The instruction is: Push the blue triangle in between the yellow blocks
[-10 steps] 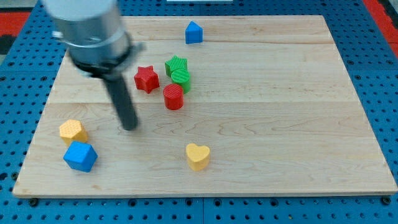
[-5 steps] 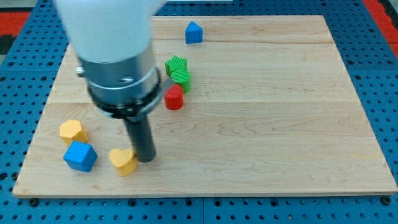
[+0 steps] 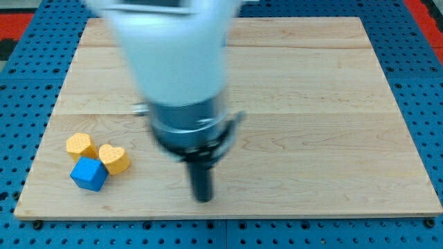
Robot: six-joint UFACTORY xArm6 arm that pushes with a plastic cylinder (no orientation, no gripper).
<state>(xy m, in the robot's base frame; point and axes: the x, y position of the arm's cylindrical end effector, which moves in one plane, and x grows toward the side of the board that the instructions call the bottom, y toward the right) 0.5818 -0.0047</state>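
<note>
A blue block, cube-like from here, sits at the board's lower left. A yellow hexagonal block lies just above it and a yellow heart just to its upper right; all three are bunched together, touching or nearly so. My tip is near the view's bottom, well to the right of this cluster and apart from every block. The arm's body hides the board's upper middle, so the blue triangle, the red blocks and the green blocks do not show.
The wooden board lies on a blue pegboard surface. The arm's blurred white and grey body covers the upper middle of the view.
The yellow heart has moved left, from the lower middle to beside the blue block and yellow hexagon. My tip then moved right and down, and the arm now hides the red, green and blue triangle blocks.
</note>
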